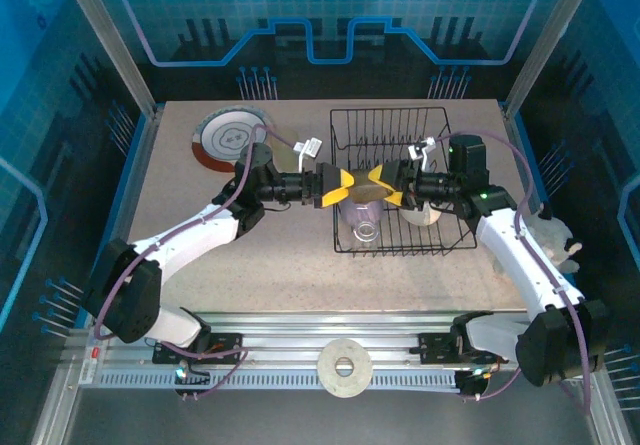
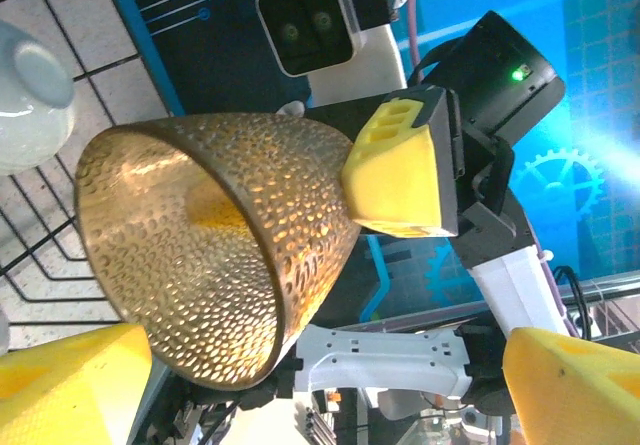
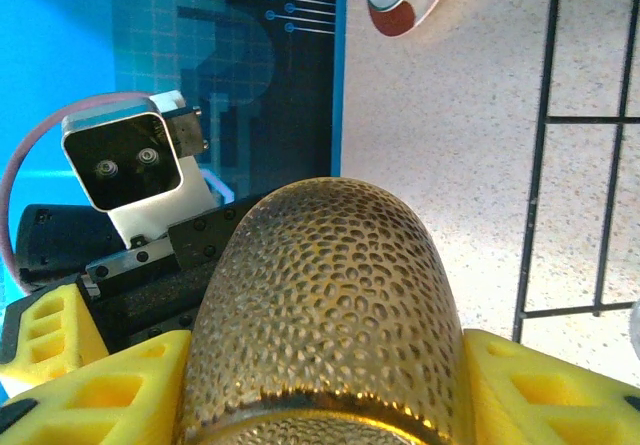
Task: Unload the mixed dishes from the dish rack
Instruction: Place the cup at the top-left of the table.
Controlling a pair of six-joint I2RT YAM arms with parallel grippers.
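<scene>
The right gripper [image 3: 320, 405] is clamping a dimpled amber cup [image 3: 330, 295] between its yellow jaws, over the black wire dish rack [image 1: 390, 112]. The left gripper [image 2: 320, 395] is facing it, jaws wide open but closing, with the cup sitting just in front of them, ungripped.

Near end of amber cup [image 3: 330, 305] cropped

We take the dish rack [image 1: 400, 180] on the surface [image 1: 300, 275] as our mark. A plate [image 1: 228, 137] lies on the surface well to its left. Over the rack's left half, a cup [image 1: 363, 197] sits between the left tool [image 1: 340, 187] and the right tool [image 1: 387, 187]. Inside the rack, toward its near edge, a second cup [image 1: 362, 228] stands with a dish [image 1: 426, 215] to its right.
</scene>
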